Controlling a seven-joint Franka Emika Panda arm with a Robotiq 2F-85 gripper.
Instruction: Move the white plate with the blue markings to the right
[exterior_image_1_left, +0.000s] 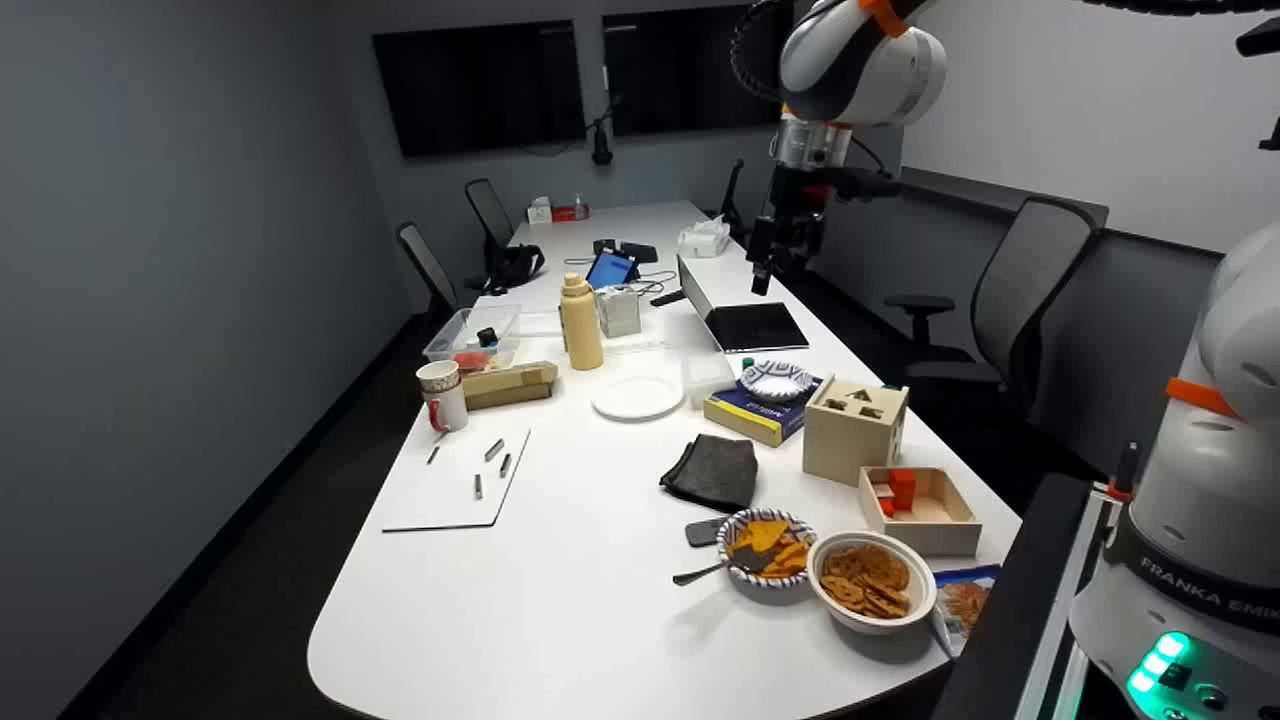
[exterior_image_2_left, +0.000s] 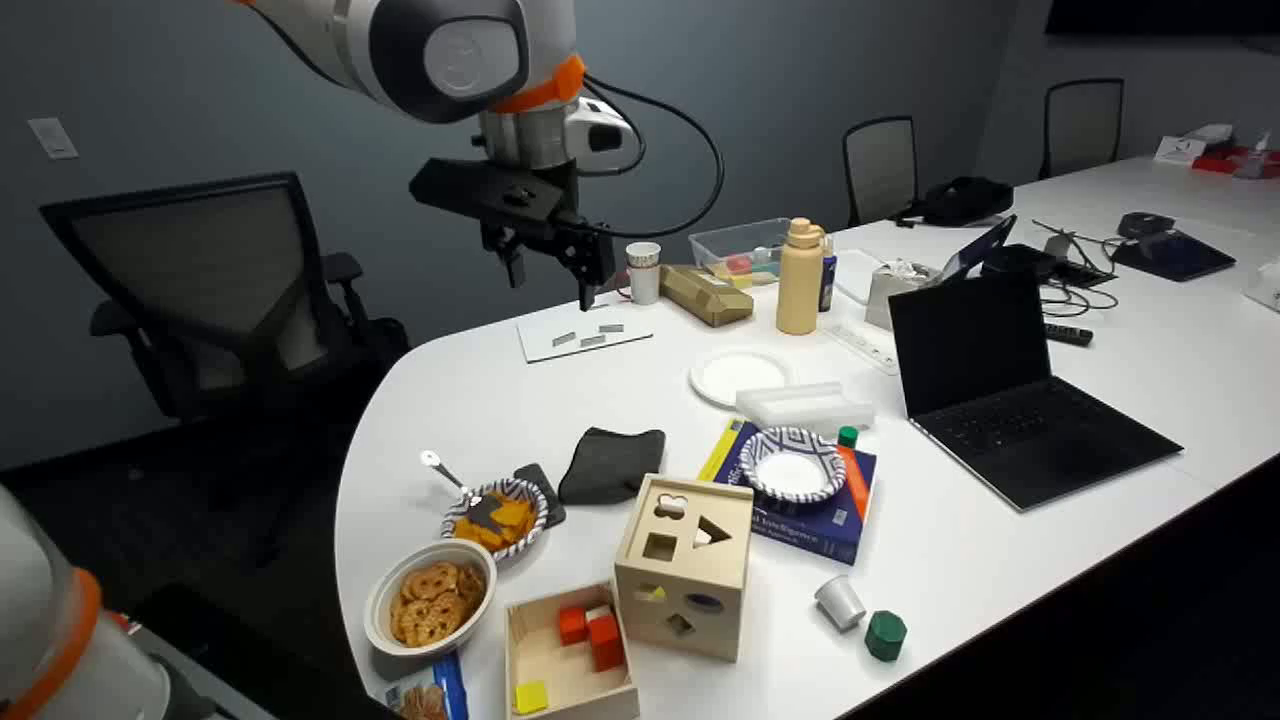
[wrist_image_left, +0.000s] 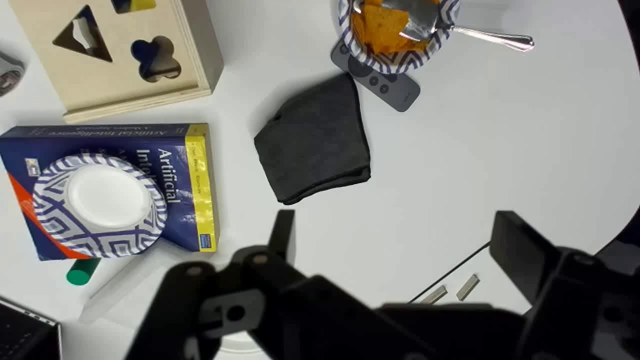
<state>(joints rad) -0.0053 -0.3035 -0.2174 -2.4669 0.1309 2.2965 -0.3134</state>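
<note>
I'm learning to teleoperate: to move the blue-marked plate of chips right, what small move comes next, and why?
I'd probably slide the open gripper sideways toward the plate of chips before lowering: it holds nothing, and in the wrist view the plate is cut off at the top edge, well away from both fingers.

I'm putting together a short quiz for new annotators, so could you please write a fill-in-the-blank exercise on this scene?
In the wrist view, the white dish with blue markings that holds orange chips partly hides a grey ____ with buttons.
The other blue-marked dish sits on a thick ____.
The tall beige bottle stands ____, not tilted.
The jaws are ____ rather than shut.
Missing words: remote control; book; upright; open.
</note>
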